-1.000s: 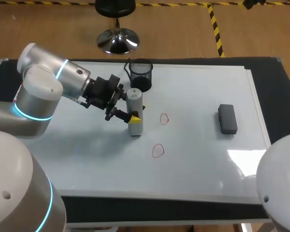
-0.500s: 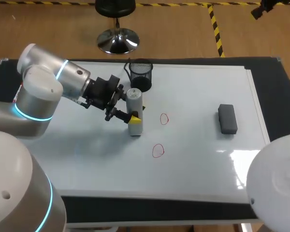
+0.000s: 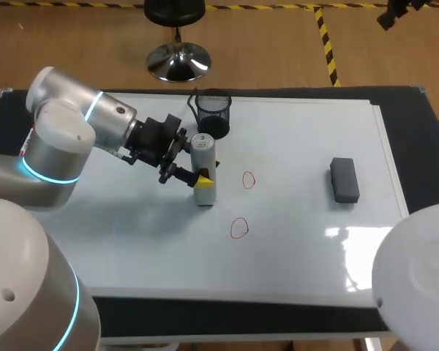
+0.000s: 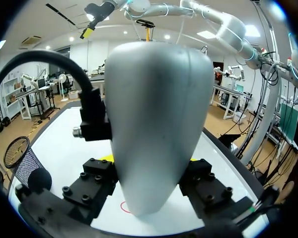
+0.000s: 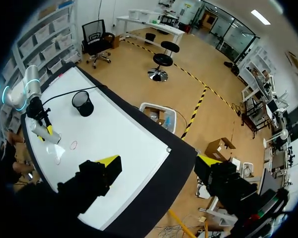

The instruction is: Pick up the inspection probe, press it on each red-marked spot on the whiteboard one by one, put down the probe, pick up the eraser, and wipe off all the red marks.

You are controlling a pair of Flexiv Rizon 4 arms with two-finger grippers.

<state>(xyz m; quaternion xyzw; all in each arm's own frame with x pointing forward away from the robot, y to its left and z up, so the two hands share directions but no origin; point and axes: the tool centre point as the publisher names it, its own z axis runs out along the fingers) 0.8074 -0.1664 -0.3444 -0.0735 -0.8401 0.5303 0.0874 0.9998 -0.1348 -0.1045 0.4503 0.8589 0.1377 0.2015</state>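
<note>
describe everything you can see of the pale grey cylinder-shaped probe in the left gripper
The pale grey cylindrical inspection probe looks like smooth matt plastic, with a flat top bearing a small dark marking; the left wrist view shows its rounded body. It is upright, its lower end held a little above the white whiteboard, beside the upper red circle and just nearer the robot than the black mesh cup. The left gripper clamps it from two sides around mid-height. Nothing else touches it.

Upright grey probe [image 3: 203, 172] near red marks [image 3: 249, 180]
</note>
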